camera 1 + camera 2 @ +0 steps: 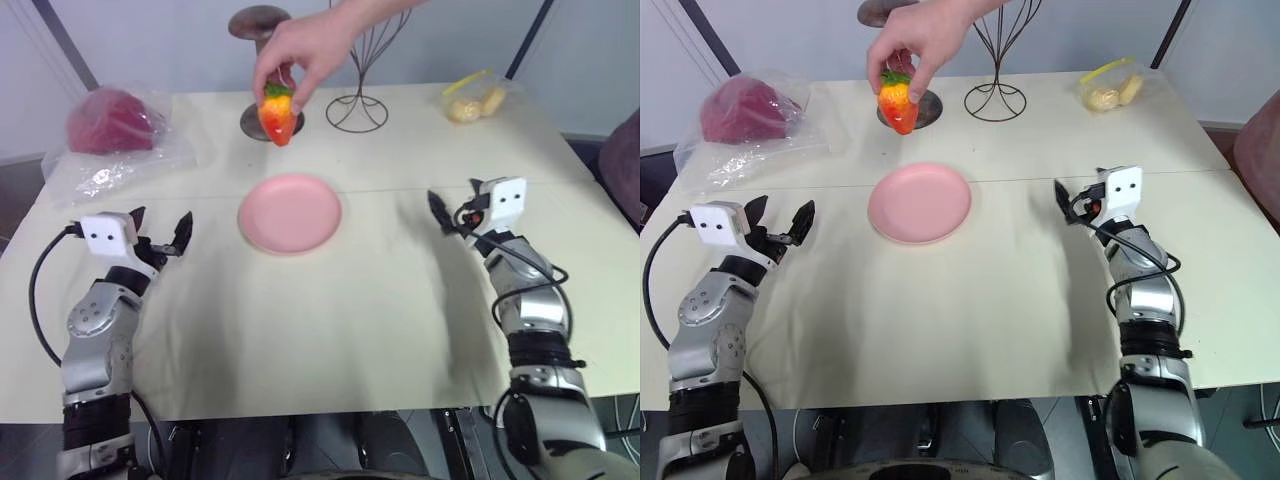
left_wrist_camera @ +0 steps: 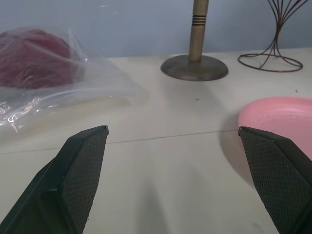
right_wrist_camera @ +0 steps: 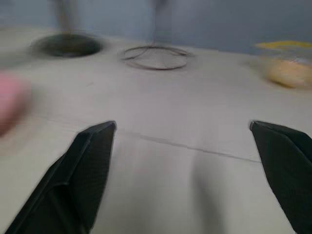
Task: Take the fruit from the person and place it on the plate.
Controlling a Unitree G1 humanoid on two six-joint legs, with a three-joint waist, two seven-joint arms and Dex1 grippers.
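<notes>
Two grippers hover over the cream table, both with jaws spread wide and nothing between them. The strawberry-shaped fruit hangs above the table at about 12 o'clock from the pink plate, pinched by its green cap in the person's hand, which reaches in from the far side. It is well apart from both sets of jaws: at roughly 1 o'clock from the left gripper and at about 10 o'clock from the right gripper. The plate lies bare between the two grippers, nearer the left one, whose wrist view catches the plate's rim beside one fingertip. Behind the fruit stands a wooden stand on a round brown base, with a wire stand just beside it at 3 o'clock. A dark-red lump in clear plastic sits at the far left corner, a bag of yellow pieces at the far right.
</notes>
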